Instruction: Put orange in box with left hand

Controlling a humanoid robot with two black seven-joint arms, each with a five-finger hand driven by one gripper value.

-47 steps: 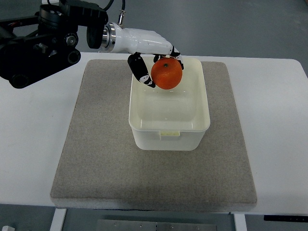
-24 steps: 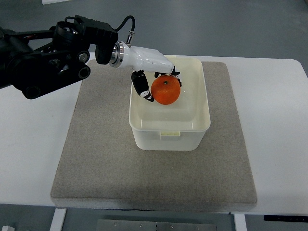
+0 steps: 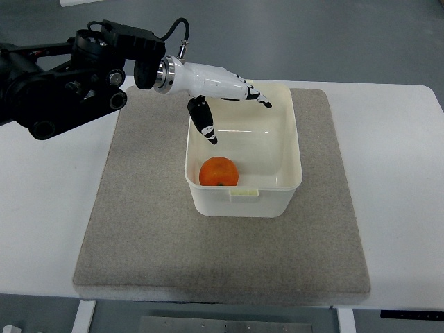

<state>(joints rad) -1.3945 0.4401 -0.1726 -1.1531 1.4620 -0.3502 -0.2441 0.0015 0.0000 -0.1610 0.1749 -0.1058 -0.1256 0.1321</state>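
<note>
Since the orange is seen lying inside the box, in its near left corner, little is left to fail. Farther back, the left hand is held open and empty above the far rim; the box could be knocked across the mat if that rim is clipped in withdrawal.

left hand, fingers spread, empty

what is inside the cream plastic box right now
One round orange lies inside the cream rectangular plastic box, at its near-left corner. The rest of the floor looks bare. The white left hand hangs open over the far rim, covering a little of that edge.
</note>
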